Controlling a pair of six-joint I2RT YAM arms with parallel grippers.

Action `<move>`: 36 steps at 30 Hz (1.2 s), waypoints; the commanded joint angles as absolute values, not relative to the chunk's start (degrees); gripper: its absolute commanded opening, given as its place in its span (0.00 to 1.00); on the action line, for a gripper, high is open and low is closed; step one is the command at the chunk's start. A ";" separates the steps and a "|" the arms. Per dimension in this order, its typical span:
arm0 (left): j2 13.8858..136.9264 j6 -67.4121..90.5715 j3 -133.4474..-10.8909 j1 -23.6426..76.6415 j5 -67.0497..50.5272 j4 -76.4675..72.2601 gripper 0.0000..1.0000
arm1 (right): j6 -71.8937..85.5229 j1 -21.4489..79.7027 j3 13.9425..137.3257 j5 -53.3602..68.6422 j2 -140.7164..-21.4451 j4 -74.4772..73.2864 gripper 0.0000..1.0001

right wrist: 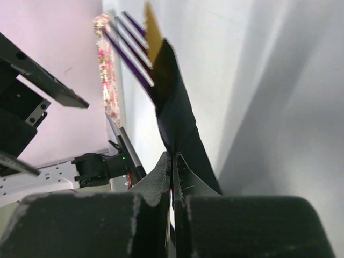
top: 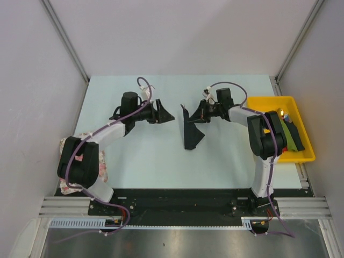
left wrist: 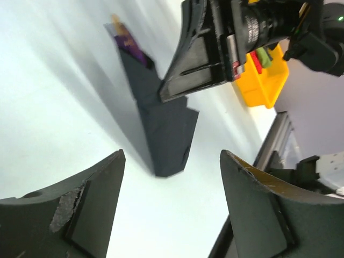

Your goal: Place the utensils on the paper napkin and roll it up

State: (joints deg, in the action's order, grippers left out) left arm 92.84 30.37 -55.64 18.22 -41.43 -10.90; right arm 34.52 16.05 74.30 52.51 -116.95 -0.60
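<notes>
The black paper napkin lies partly folded mid-table, one edge lifted. My right gripper is shut on that raised edge; in the right wrist view the jaws are pressed together on the black sheet. The utensils stick out of the napkin's far end: silvery-purple fork tines and an orange-brown piece. They also show in the left wrist view, above the napkin. My left gripper is open and empty just left of the napkin, its fingertips apart in its own view.
A yellow tray at the right edge holds green and red napkin rolls with gold cutlery. A floral pink-white cloth lies at the near left, under the left arm. Walls enclose the table on three sides.
</notes>
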 commanded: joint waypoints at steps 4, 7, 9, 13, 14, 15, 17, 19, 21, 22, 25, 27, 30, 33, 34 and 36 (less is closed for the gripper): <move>82.54 15.21 -59.24 13.98 -39.37 -0.96 0.81 | 35.69 15.47 74.97 59.32 -106.62 5.10 0.00; 77.71 10.21 -60.46 13.80 -42.79 -0.44 0.81 | 33.14 15.47 76.02 60.90 -102.23 3.87 0.00; 75.08 9.32 -60.99 13.80 -44.82 1.65 0.81 | 31.74 15.47 76.46 62.13 -99.16 2.99 0.00; 72.87 9.76 -62.05 13.80 -51.47 4.39 0.88 | 28.05 15.82 78.04 63.63 -94.05 0.27 0.00; 72.43 7.67 -61.96 13.80 -53.16 4.66 0.96 | 26.82 15.82 79.00 63.72 -92.91 -2.87 0.00; 72.07 7.12 -61.70 13.80 -54.39 3.96 0.96 | 25.59 15.99 79.45 63.81 -90.90 -4.29 0.00; 70.41 6.77 -60.21 13.80 -56.94 1.95 0.95 | 21.54 16.61 80.33 63.81 -88.69 -8.58 0.00; 69.09 6.16 -58.72 14.15 -57.74 0.26 0.95 | 18.13 17.05 81.03 63.46 -85.45 -10.97 0.00; 67.94 4.75 -59.67 15.90 -58.27 -1.15 0.93 | 15.13 17.67 81.56 61.97 -82.45 -15.02 0.00; 68.03 4.66 -60.03 16.60 -58.18 -0.97 0.91 | 13.73 18.28 81.56 61.53 -80.44 -16.07 0.00; 67.85 6.06 -60.12 20.47 -55.64 -3.51 0.87 | 12.49 19.16 81.47 59.51 -77.10 -16.96 0.00; 67.85 6.76 -59.77 24.41 -52.92 -5.96 0.86 | 11.61 20.21 81.47 57.75 -75.77 -17.49 0.00; 68.20 8.88 -59.76 29.34 -47.74 -8.17 0.84 | 11.25 21.18 81.30 56.08 -73.83 -17.84 0.00; 68.90 11.07 -59.94 32.60 -44.58 -10.28 0.82 | 10.37 22.50 81.56 54.67 -72.16 -18.46 0.00; 69.08 11.34 -60.12 33.30 -43.86 -10.72 0.82 | 9.94 22.85 81.39 54.32 -71.64 -18.81 0.00; 69.70 12.65 -60.56 34.54 -43.24 -11.42 0.80 | 9.14 23.82 81.39 53.09 -70.49 -19.42 0.00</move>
